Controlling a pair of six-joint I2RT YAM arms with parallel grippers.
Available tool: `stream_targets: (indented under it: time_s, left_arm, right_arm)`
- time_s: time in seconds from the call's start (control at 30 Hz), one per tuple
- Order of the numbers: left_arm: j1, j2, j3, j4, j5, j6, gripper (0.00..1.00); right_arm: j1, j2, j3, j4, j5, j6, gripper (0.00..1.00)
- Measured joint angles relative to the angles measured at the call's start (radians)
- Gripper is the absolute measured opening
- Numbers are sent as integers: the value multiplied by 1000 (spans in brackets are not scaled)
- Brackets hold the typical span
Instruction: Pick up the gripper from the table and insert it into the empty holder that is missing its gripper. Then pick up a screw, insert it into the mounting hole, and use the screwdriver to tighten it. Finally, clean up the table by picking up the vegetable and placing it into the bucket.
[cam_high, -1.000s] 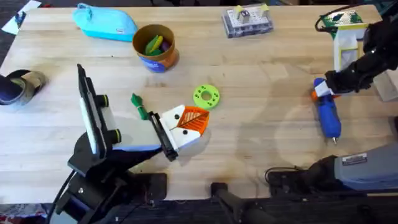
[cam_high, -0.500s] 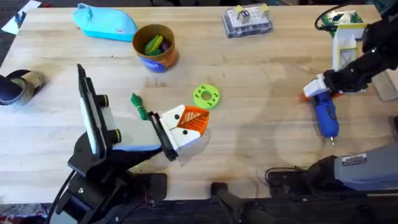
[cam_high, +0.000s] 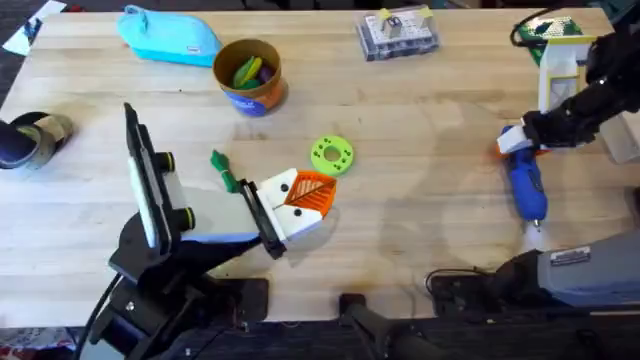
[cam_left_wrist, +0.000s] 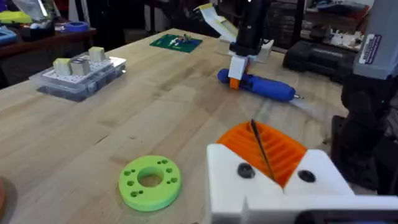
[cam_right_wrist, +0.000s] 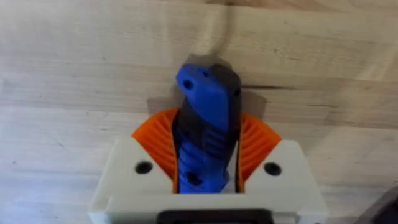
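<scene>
The blue screwdriver (cam_high: 527, 190) lies on the table at the right, thin tip toward the front edge. My right gripper (cam_high: 515, 143) is closing on its rear end; the right wrist view shows the blue body (cam_right_wrist: 202, 93) between the orange pads (cam_right_wrist: 258, 140). In the left wrist view the screwdriver (cam_left_wrist: 264, 87) rests flat under that gripper (cam_left_wrist: 236, 71). My left gripper (cam_high: 305, 190) hovers mid-table, pads pressed together (cam_left_wrist: 264, 149), holding nothing. The green vegetable (cam_high: 222, 170) lies just left of it. The orange-tan bucket (cam_high: 262, 97) stands behind, holding yellow-green and purple pieces.
A green disc with holes (cam_high: 332, 155) lies beside the left gripper. A black upright plate with two yellow-ringed knobs (cam_high: 145, 190) stands at the left. At the back are a light-blue pouch (cam_high: 170, 38), a clear parts box (cam_high: 398, 35) and a green circuit board (cam_high: 548, 32).
The right gripper swung the screwdriver's rear end slightly left, then back right; the tip shifted a little. The left arm, vegetable and disc have not moved.
</scene>
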Motion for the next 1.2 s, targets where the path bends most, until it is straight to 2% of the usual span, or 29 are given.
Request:
stream_targets:
  time_s: [0.07,0.3,0.8,1.2]
  left_arm:
    - [0,0,0,0,0,0,15]
    - [0,0,0,0,0,0,15]
    - [0,0,0,0,0,0,15]
    - [0,0,0,0,0,0,15]
  right_arm:
    - [0,0,0,3,0,-2,374]
    - [0,0,0,11,-3,-3,218]
    - [0,-7,0,12,-8,-5,185]
    - [1,-246,0,12,-19,2,163]
